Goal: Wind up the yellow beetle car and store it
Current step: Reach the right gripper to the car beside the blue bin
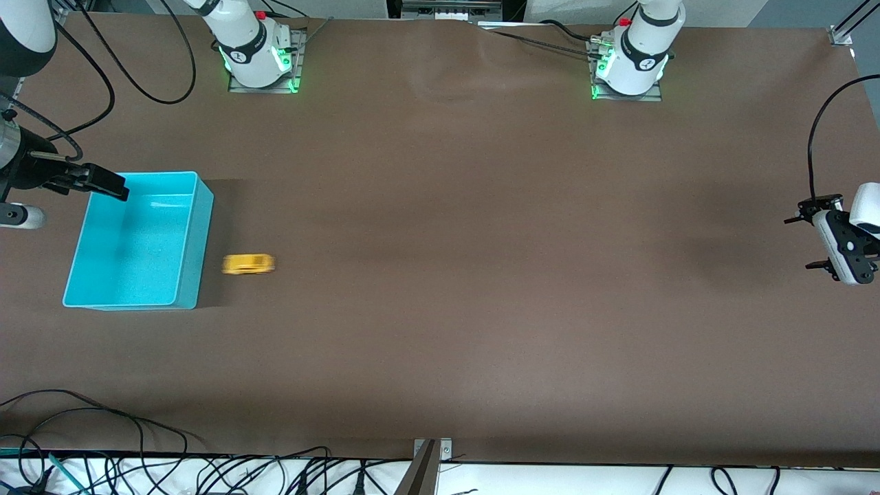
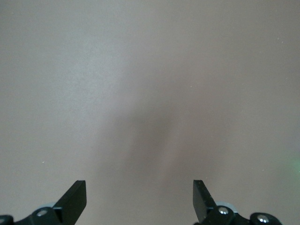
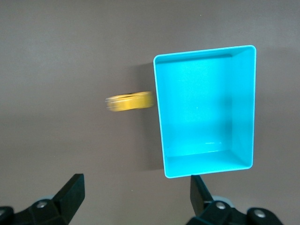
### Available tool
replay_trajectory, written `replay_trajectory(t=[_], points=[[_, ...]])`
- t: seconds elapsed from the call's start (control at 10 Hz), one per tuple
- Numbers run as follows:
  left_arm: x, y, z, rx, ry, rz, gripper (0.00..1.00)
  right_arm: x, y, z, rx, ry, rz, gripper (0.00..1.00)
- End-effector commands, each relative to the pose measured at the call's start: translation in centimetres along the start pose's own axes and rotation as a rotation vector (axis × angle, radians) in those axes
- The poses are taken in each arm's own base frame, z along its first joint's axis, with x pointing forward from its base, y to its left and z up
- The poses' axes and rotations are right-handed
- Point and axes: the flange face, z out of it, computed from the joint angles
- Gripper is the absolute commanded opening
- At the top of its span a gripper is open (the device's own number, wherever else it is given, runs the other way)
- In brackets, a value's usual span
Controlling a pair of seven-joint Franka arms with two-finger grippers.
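Observation:
The yellow beetle car (image 1: 248, 264) (image 3: 130, 101) sits on the brown table right beside the long wall of an empty turquoise bin (image 1: 201, 240) (image 3: 160, 122), on the side toward the left arm's end. My right gripper (image 1: 102, 183) (image 3: 137, 183) hangs open over the bin's corner farthest from the front camera, with nothing between its fingers. My left gripper (image 1: 801, 243) (image 2: 139, 185) waits open and empty over bare table at the left arm's end.
The two arm bases (image 1: 260, 51) (image 1: 632, 62) stand along the table's back edge. Black cables (image 1: 137, 454) trail along the edge nearest the front camera, and a cable loop (image 1: 130, 75) lies near the right arm's base.

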Motion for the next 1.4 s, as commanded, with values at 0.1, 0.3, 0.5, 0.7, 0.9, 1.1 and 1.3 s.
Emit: replay_trajectory(t=[0.1, 0.3, 0.5, 0.7, 0.9, 1.1, 1.3], points=[[2.3, 1.0, -2.7, -0.003, -0.037, -0.048, 1.00, -0.1, 1.2, -0.2, 0.002, 0.000, 0.003, 1.00], [3.6, 1.7, -3.9, -0.018, -0.042, -0.114, 1.00, 0.7, 1.3, 1.0, 0.015, -0.014, -0.009, 1.00], [6.1, 3.1, -6.5, -0.023, -0.043, -0.230, 1.00, 1.3, -2.3, 3.2, 0.005, -0.055, -0.071, 1.00], [9.2, 5.0, -8.8, -0.010, -0.054, -0.320, 1.00, 2.7, -4.3, 6.2, -0.009, -0.088, -0.163, 1.00], [13.1, 7.7, -10.0, 0.003, -0.069, -0.454, 1.00, 5.9, -4.9, 11.4, -0.007, -0.076, -0.378, 1.00], [16.9, 10.4, -11.0, 0.022, -0.082, -0.580, 1.00, 7.6, -6.2, 15.4, -0.008, -0.071, -0.561, 1.00], [19.6, 13.0, -12.3, 0.056, -0.076, -0.643, 1.00, 7.0, -10.3, 20.2, -0.023, -0.021, -0.802, 1.00]])
